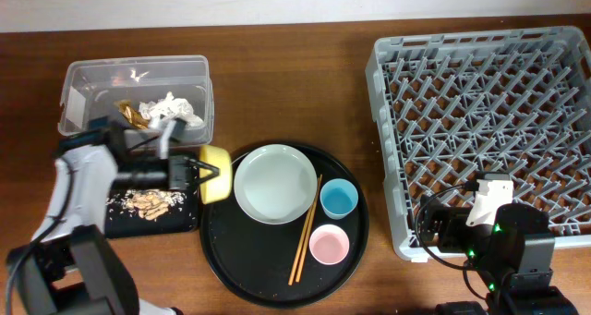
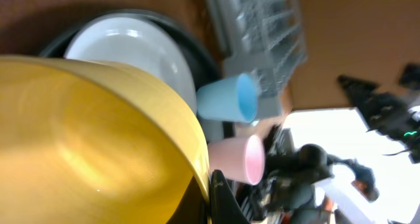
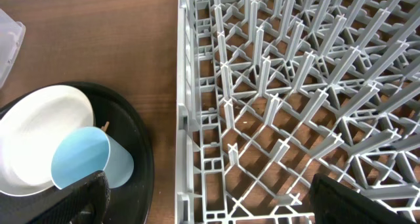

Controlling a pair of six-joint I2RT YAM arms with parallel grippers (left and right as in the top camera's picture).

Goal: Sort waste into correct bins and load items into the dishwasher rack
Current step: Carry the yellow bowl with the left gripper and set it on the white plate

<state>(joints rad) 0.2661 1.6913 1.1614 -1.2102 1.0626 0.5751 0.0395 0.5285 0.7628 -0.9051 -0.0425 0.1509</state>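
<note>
1. Left gripper (image 1: 197, 175): clamped on yellow bowl (image 1: 215, 173), which was tipped on its side at the 9 o'clock edge of round black tray (image 1: 240, 255)
2. Right gripper (image 3: 207, 191): fingers wide apart, empty, over the 7 o'clock corner of dishwasher rack (image 1: 480, 102)
3. On the round tray: plate (image 1: 275, 183) at 12 o'clock; blue cup (image 1: 339, 199) at 3 o'clock; pink cup (image 1: 330, 244) at 5 o'clock; chopsticks (image 1: 307, 230) between plate and cups
4. Clear tub (image 1: 134, 67): tissues (image 1: 171, 107), wrapper (image 1: 127, 114)
5. Shallow black tray (image 1: 129, 224): food scraps (image 1: 148, 201)
</note>
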